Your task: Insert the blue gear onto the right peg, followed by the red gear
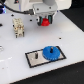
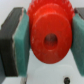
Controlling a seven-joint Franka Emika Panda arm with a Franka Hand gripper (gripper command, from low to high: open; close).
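The landmark is the flat grey rectangular plate with a black border [image 1: 44,56], lying on the white table [image 1: 15,60] in the lower middle of the exterior view. The large bright blue toothed plastic gear [image 1: 50,52] sits on the plate's half toward the exterior view's right, lying flat, apparently seated over the right peg, which shows dark in its centre hole. On the plate's other half a short thin dark upright pin [image 1: 39,54] stands bare, just beside the blue gear.

Well above the plate in the exterior view, the white robot gripper [image 1: 45,21] hangs over the table with the small bright red toothed plastic gear [image 1: 45,22] between its fingers, clear of the plate and the blue gear. The wrist view shows the red gear [image 2: 48,36] close up, dark centre hole facing the camera, with the teal finger pads [image 2: 21,44] pressed against it on both sides: the fingers are clamped on it.

A small beige and white object [image 1: 18,28] stands on the table off toward the exterior view's left of the plate, too blurred to identify.
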